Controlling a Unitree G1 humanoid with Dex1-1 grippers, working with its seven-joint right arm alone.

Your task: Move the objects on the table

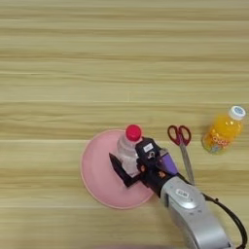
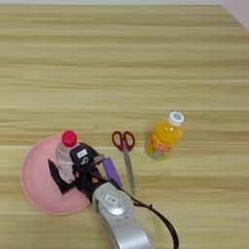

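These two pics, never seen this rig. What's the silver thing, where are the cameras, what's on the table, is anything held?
Both pictures come from one stereo camera on a humanoid robot's head, looking straight down at a wooden table. The left eye view and the right eye view show the same scene, slightly offset.

The silver tube entering from the bottom is the robot's right forearm. It ends in the right gripper, with two black jaws.

On the table: a pink plate, a clear bottle with a red cap standing on the plate, red-handled scissors, and an orange juice bottle with a white cap off to the right.

The jaws sit on either side of the clear bottle; whether they grip it I cannot tell.
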